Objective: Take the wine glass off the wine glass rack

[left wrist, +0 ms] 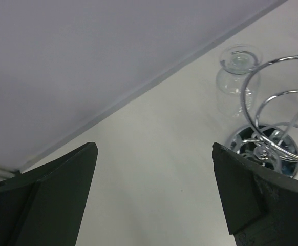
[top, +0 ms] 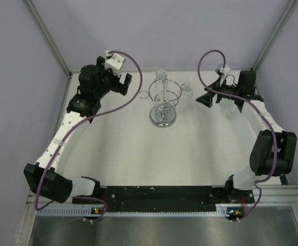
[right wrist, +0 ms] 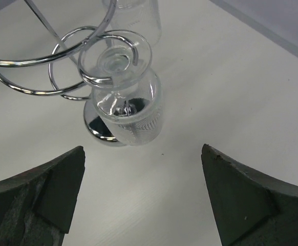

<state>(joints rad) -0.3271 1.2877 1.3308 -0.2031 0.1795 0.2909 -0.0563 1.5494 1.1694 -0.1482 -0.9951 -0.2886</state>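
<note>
The wine glass rack (top: 162, 100) stands at the back middle of the table, a chrome wire stand on a round mirrored base (top: 162, 118). A clear wine glass (right wrist: 129, 105) hangs upside down from a loop arm (right wrist: 119, 51) on the rack's right side, also visible as the wine glass (top: 188, 89). Another glass (left wrist: 235, 77) hangs at the far side. My right gripper (right wrist: 144, 197) is open, just short of the hanging glass and touching nothing. My left gripper (left wrist: 154, 197) is open and empty, to the left of the rack (left wrist: 279, 107).
Grey walls close the table at the back and both sides. Both arms reach in from the near corners, and the right arm's (top: 251, 102) purple cable loops above it. A clear wine glass is under the right arm.
</note>
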